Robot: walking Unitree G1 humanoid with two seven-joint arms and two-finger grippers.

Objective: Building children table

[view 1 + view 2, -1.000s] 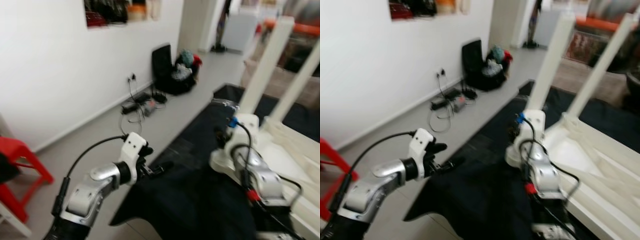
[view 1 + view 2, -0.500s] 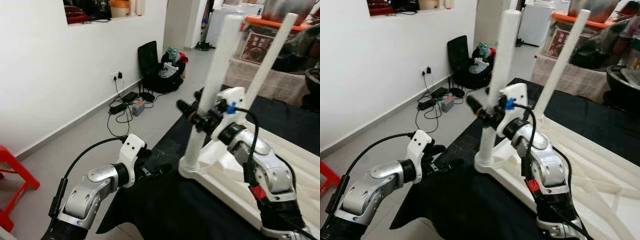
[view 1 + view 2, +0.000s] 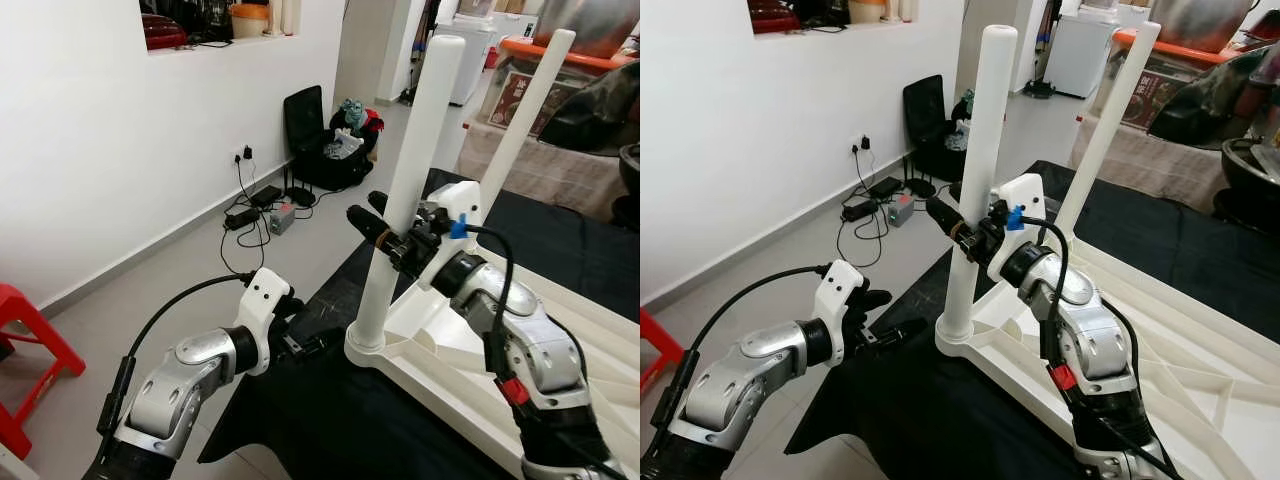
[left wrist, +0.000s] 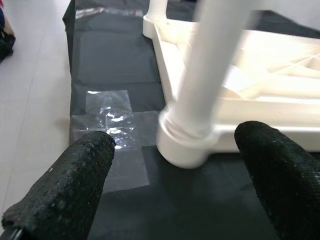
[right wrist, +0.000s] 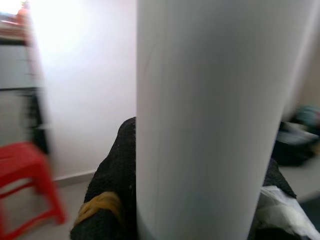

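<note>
The right gripper (image 3: 975, 232), now closed around the near table leg (image 3: 978, 160), has steadied it upright in its socket, while the left gripper (image 3: 315, 343) waits open at nine o'clock of the leg's base.

Domestic room with white wall (image 3: 90, 150) and pale tiled floor (image 3: 190, 270).
Cables and a power strip (image 3: 262, 212) lie along the wall; black bag (image 3: 330, 150) beyond; red stool (image 3: 30, 350) nearer; black mat (image 3: 940, 400) covers the work surface.

1. A white leg (image 5: 215, 115) stands upright, very close to the camera.
2. Black fingers (image 5: 117, 185) sit on both sides of the leg.
3. A red stool (image 5: 25, 182) stands by the white wall (image 5: 85, 90).
</note>
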